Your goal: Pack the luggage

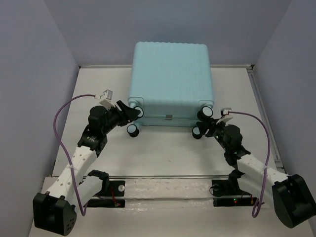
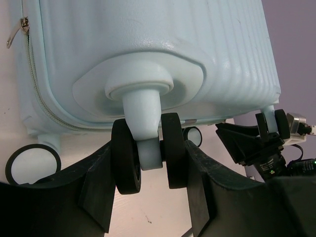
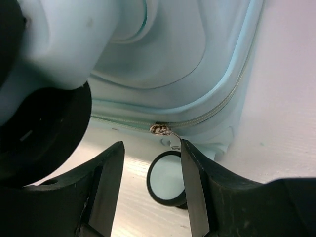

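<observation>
Luggage [image 1: 170, 79], closed on worktop [image 1: 163, 158] at upper centre of top view, judged stiff, bulky, slick-shelled; left hand [image 2: 148, 158] clamps 1 twin wheel [image 2: 126, 158], right hand [image 3: 152, 148] stands open around zipper pull [image 3: 163, 131], likeliest hold.

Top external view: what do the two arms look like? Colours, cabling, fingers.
Both arms match: the left arm and right arm have white link shells, black joint housings and black bases. A purple cable loops from each base to a white connector at the wrist. Gripper fingers are matte black, wedge-shaped.
</observation>
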You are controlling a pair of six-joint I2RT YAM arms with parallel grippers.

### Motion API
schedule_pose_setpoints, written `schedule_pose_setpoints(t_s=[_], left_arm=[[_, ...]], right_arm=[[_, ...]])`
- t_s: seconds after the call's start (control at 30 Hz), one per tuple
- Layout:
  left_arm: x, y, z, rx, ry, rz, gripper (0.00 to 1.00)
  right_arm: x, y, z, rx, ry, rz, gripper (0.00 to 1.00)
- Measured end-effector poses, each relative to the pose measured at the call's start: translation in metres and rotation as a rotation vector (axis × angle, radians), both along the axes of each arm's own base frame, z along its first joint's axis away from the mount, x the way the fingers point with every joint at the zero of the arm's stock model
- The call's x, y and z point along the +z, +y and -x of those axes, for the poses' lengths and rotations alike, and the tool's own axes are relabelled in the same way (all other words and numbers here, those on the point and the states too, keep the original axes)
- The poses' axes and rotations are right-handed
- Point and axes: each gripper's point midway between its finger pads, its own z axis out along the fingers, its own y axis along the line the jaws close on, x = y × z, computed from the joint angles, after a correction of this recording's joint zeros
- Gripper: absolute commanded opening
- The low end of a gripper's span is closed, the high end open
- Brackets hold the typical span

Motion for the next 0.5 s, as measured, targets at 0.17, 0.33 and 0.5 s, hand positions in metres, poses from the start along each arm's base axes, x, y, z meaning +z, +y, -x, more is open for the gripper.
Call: schedule_pose_setpoints(t_s=[0.17, 0.33, 0.5], left_arm=[[0.000, 0.000, 0.000, -0.002, 0.000, 0.000, 0.06], [0.000, 0.000, 0.000, -0.001, 0.000, 0.000, 0.06], [0.000, 0.000, 0.000, 0.000, 0.001, 0.000, 0.06]], right_arm=[[0.000, -0.011, -0.006, -0.061, -0.014, 0.029, 0.52], [0.004, -0.018, -0.009, -0.102, -0.032, 0.035, 0.51], [0.005, -0.017, -0.014, -0.099, -0.045, 0.047, 0.45]])
